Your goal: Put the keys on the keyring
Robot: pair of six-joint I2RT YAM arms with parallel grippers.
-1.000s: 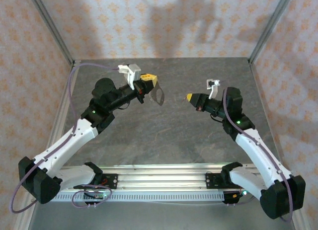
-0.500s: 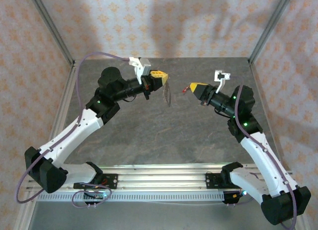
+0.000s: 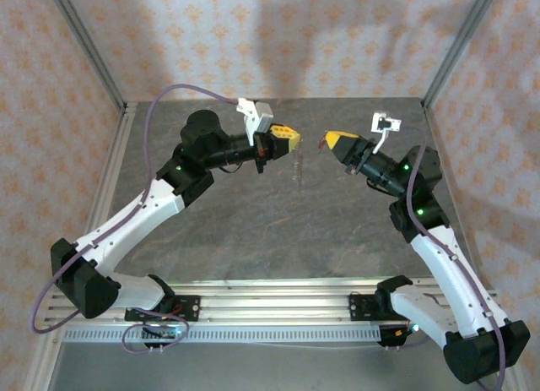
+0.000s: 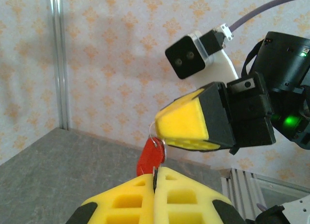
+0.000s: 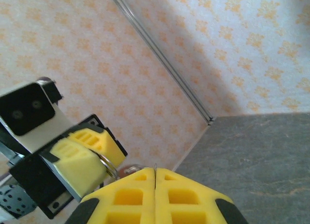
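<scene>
Keyring (image 3: 295, 163), a thin pale loop, is dangling from the left gripper (image 3: 295, 141), clamped shut, over the mottled grey table's (image 3: 253, 230) far middle. The right gripper (image 3: 327, 142) is pinching the red-headed key (image 3: 319, 146) alongside, before floral wallpaper (image 3: 278, 45).

no text or labels can be read.

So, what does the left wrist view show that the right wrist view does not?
Left wrist view adds the red head of the key, at the tip of the shut right gripper. Right wrist view adds the front of the shut left gripper and its black wrist camera. Shared: a thin metal ring between the tips, the patterned wall and the grey table.
</scene>
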